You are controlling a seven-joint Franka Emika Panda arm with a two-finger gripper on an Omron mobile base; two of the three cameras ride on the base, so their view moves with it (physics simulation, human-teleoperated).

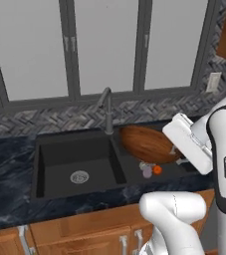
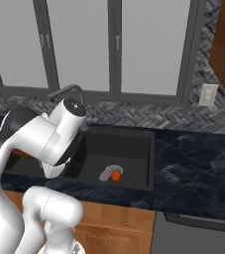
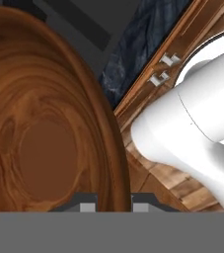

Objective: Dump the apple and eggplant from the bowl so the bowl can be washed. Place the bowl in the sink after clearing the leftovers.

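The apple (image 1: pixel 157 170) and eggplant (image 1: pixel 147 172) already lay in the sink (image 1: pixel 50 149), while the gripper (image 3: pixel 113 201), clamped on the tipped bowl (image 1: pixel 147 144), hadn't yet set it down.

The sink (image 1: pixel 59 149) is set in the counter (image 1: pixel 7 174), below the window (image 1: pixel 104 45), with the faucet (image 1: pixel 107 107) behind the divider between its two basins. The bowl (image 1: pixel 147 144) hangs tipped on its side above the right basin, held at its rim by the gripper (image 3: pixel 112 205). Below it, on the floor of the right basin, the apple (image 1: pixel 157 170) lies just right of the eggplant (image 1: pixel 147 172), the two touching. Cabinets (image 1: pixel 84 234) sit under the counter.
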